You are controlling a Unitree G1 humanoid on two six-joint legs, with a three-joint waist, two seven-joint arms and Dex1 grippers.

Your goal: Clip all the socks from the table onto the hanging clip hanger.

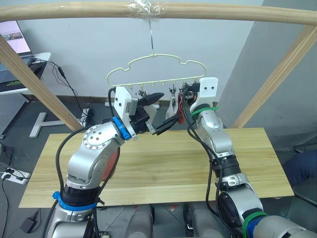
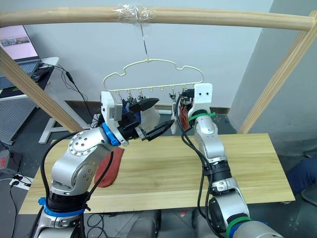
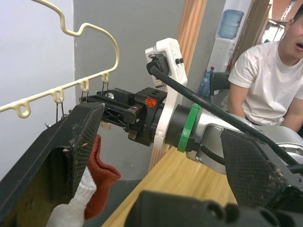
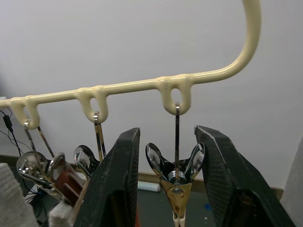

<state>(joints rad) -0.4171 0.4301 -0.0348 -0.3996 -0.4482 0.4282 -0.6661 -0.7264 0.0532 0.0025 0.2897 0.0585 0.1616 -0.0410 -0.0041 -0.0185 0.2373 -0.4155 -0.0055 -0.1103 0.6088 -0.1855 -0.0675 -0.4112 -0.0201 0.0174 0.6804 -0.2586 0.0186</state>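
Observation:
The pale clip hanger (image 1: 158, 81) hangs by its hook from the wooden top pole. A light grey sock (image 1: 174, 105) and a rust-red sock (image 3: 102, 172) hang from clips near its right end. My right gripper (image 4: 165, 132) is raised to the hanger's right end, open, its fingers either side of an empty metal clip (image 4: 175, 182). My left gripper (image 1: 168, 107) is open just left of the grey sock, holding nothing. Another rust-red sock (image 2: 110, 166) lies on the table (image 1: 163, 163), partly hidden under my left arm.
Thick wooden poles (image 1: 39, 82) slant down both sides of the frame, with a cross pole above. A person in a white shirt (image 3: 265, 80) sits beyond the table's right end. A desk with a laptop (image 1: 12, 37) stands at far left.

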